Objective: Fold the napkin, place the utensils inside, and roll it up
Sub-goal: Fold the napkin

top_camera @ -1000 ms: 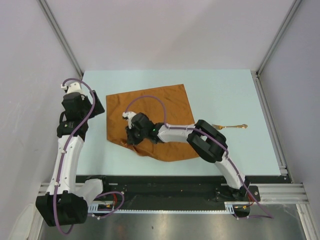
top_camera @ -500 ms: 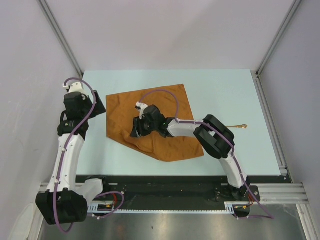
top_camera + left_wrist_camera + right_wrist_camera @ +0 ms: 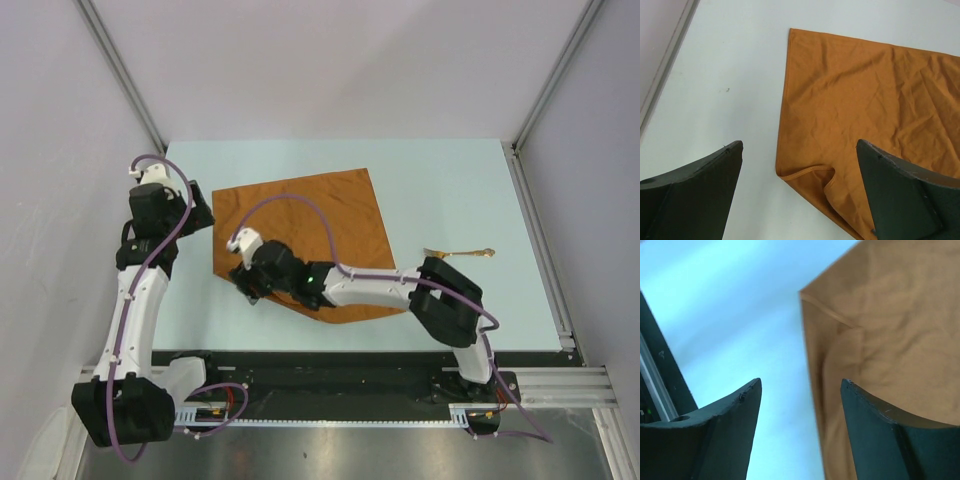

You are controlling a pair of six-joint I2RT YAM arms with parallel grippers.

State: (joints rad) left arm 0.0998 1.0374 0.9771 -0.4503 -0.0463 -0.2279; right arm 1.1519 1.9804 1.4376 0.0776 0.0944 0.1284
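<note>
The rust-orange napkin [image 3: 310, 215] lies spread on the pale blue table [image 3: 450, 180], and its near-left corner [image 3: 810, 175] is doubled over into a small fold. My right gripper [image 3: 247, 280] hovers open over that corner. In the right wrist view my right gripper [image 3: 801, 381] straddles the napkin [image 3: 890, 330] edge, with nothing between its fingers. My left gripper [image 3: 200, 212] is open at the cloth's left edge. In the left wrist view my left gripper [image 3: 799, 145] frames the napkin [image 3: 865, 95]. The gold fork [image 3: 462, 254] lies right of the cloth, partly behind my right arm.
A black and metal rail [image 3: 350, 365] with the arm bases runs along the near table edge. Pale walls and aluminium frame posts [image 3: 120, 70] close in the table on the left, the back and the right.
My right gripper swung first away, then back toward the near left, and its jaws opened. The napkin's near-left edge now lies flatter. The left arm barely moved.
</note>
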